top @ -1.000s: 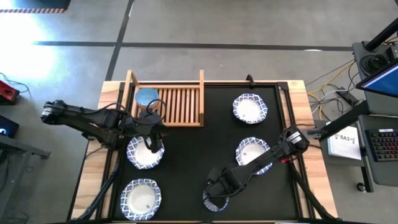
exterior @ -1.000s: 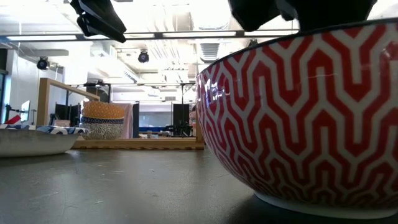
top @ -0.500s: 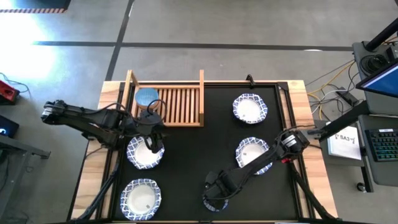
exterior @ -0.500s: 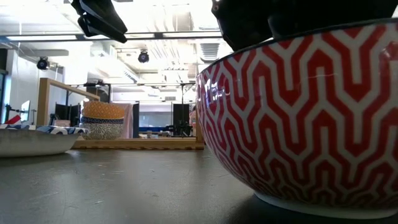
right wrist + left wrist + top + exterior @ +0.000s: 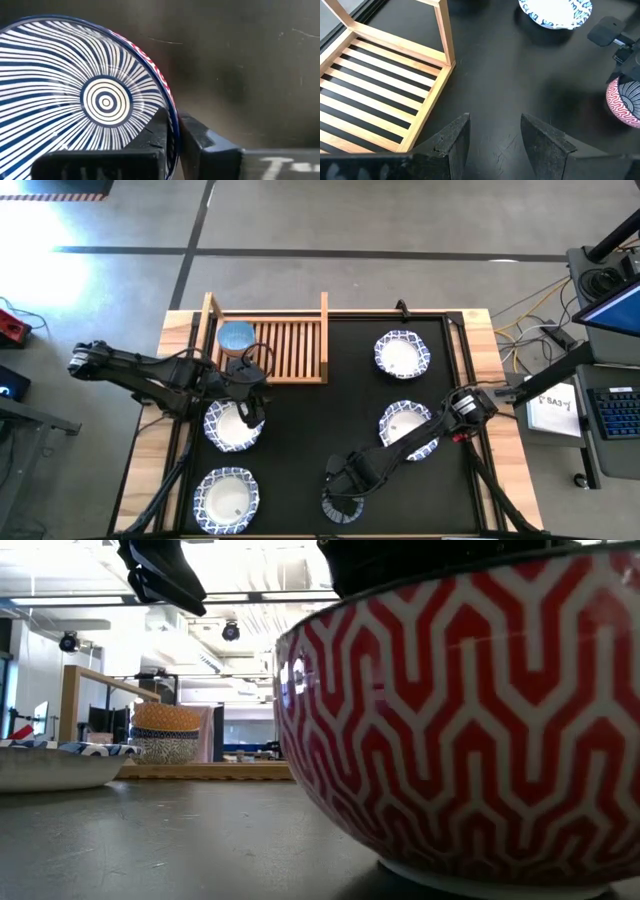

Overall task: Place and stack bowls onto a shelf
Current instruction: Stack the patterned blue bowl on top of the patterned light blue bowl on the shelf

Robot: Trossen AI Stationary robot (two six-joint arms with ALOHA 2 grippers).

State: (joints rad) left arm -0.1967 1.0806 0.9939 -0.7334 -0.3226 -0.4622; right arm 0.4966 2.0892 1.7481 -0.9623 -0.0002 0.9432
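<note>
A small bowl, red-patterned outside (image 5: 460,730) and blue-striped inside (image 5: 95,100), stands on its base near the table's near edge (image 5: 342,507). My right gripper (image 5: 347,488) is shut on its rim. My left gripper (image 5: 247,387) hovers open and empty above a white blue-rimmed bowl (image 5: 233,427); its fingers (image 5: 455,140) are spread. The wooden shelf (image 5: 285,348) stands at the far left. It holds a stack of small bowls (image 5: 165,733) at its left end, the top one light blue inside (image 5: 236,337). My right gripper pinches the red bowl's rim (image 5: 172,131), one finger inside the bowl (image 5: 152,137) and one outside (image 5: 202,142). The fingers come from above, slanting down. The bowl's base (image 5: 480,875) is on the table.
Three more white blue-rimmed bowls lie on the black mat: far right (image 5: 402,353), middle right under the right arm (image 5: 405,423) and near left (image 5: 225,498). The shelf's slats right of the stack are bare (image 5: 385,95). Bare mat lies between the arms (image 5: 300,430).
My right gripper has gone down and toward the table's near edge, onto the red bowl's rim. The red bowl has slid a little toward the near edge and the left, and shows larger in the low view.
</note>
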